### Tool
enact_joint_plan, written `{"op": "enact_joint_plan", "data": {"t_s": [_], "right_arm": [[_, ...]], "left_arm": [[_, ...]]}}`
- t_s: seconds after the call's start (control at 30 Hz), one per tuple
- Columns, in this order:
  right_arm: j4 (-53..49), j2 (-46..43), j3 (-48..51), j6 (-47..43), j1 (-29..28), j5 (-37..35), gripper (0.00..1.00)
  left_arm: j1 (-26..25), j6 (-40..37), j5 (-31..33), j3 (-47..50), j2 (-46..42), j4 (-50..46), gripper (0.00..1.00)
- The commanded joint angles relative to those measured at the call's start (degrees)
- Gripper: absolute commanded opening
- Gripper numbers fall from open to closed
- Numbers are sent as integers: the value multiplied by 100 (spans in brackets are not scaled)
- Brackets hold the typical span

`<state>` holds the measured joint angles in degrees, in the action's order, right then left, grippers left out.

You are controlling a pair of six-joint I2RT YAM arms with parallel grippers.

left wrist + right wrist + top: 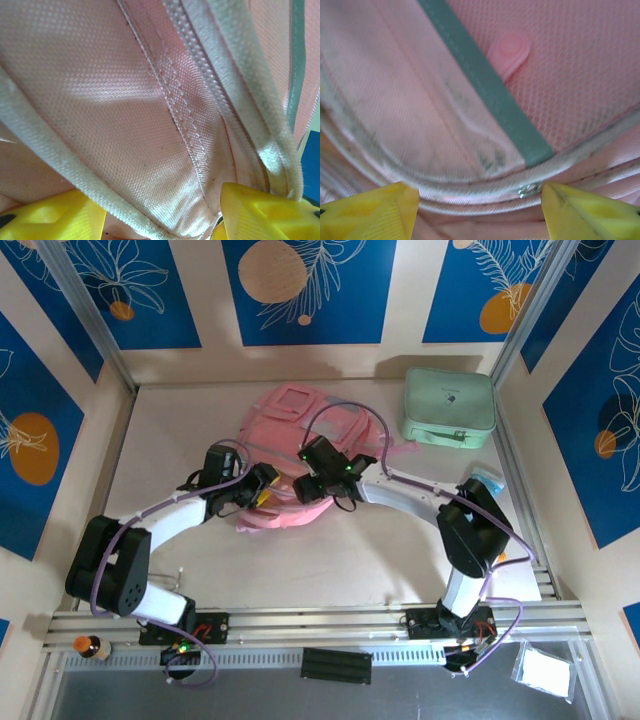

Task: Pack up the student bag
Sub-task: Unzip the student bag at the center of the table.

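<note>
So where this is at: the student bag [285, 425] lies flat in the middle of the worktop [350, 550], pink side up, and honestly it looks like packing has barely started. The near edge is unzipped and gapes open by the claws, but nothing shows going in, so my guess is we're still at the "get the thing open" stage. What's already inside, if anything, I can't tell, because the fabric hides it all. The mint green case [448, 407] sits at the far right corner, shut, near the bag but not in it, so if that's cargo, it's left to do. Both arms reach to the bag's near edge. The left claw [262, 485] is released, its yellow fingers spread with pink weave and a pale trim band running across the gap in the left wrist view [160, 200], not pinched. The right claw [305, 485] is spread too [477, 195], hovering right over a piped seam, with a teal strip [485, 85] and a little pink zip pull [509, 52] just beyond it. That pull looks like the obvious next target.
</note>
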<state>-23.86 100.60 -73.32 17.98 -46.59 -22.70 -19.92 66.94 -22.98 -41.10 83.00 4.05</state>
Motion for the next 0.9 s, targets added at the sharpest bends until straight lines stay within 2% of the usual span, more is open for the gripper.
{"op": "enact_joint_plan", "data": {"t_s": [0.0,0.03,0.17,0.47,0.7,0.87], "right_arm": [[-189,143,-357,-6,-43,-791,64],[-205,147,-363,6,-32,-838,60],[-306,64,-306,17,-8,-677,37],[-337,-210,-69,-52,93,-97,12],[27,-625,341,-425,-8,1034,9],[70,-457,135,-409,-98,1671,9]], "left_arm": [[-52,-96,-154,-213,14,114,62],[-47,-103,-141,-229,14,105,61],[-48,-146,-98,-274,5,9,62],[-51,-156,-164,-398,89,-59,62],[-56,-32,-203,-434,173,133,63],[-114,121,-206,-429,300,312,63]]}}
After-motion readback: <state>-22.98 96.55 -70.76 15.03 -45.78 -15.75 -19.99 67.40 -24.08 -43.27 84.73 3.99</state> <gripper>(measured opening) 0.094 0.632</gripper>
